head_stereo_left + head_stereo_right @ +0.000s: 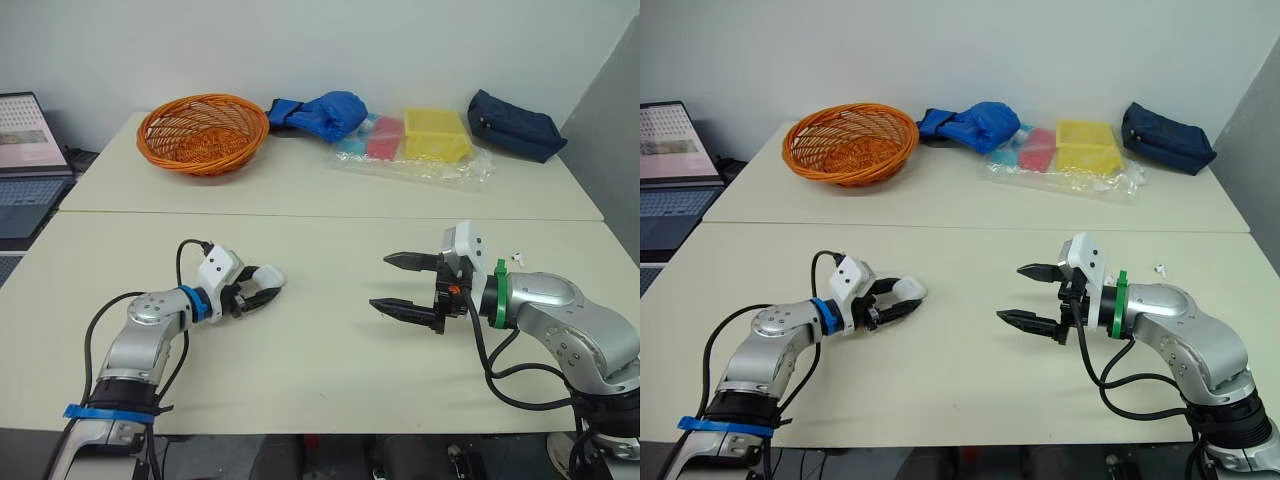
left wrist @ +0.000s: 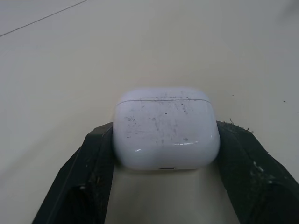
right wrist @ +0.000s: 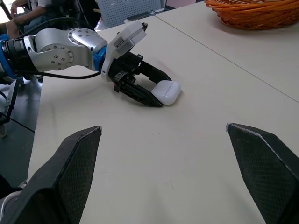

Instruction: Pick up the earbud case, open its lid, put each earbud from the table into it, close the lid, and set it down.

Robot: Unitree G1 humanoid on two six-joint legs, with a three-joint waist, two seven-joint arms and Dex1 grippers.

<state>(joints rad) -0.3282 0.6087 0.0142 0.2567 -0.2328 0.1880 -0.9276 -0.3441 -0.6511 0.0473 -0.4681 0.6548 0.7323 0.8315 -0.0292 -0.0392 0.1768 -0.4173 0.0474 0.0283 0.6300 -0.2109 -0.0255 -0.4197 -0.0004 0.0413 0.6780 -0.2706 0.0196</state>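
The left gripper (image 1: 266, 284) pinches the case (image 2: 166, 133) between its two black fingers (image 2: 93, 163), one pressed on each side; the case is white and scuffed, its lid seam closed. It sits low over the near table (image 1: 320, 360), on the robot's left side; whether it touches the top I cannot tell. The right gripper (image 1: 381, 282) hangs over the same table on the right, its fingers spread wide with nothing between them, pointing toward the case but well apart from it. A small white earbud (image 1: 518, 257) lies on the table beside the right arm, toward the far edge. On the far table stand an orange basket (image 1: 203, 132), a blue bundle (image 1: 330, 114), a clear bag (image 1: 415, 150) with coloured blocks inside, and a navy pouch (image 1: 515, 125); a laptop (image 1: 28, 165) stands open at the far left, off the tables.
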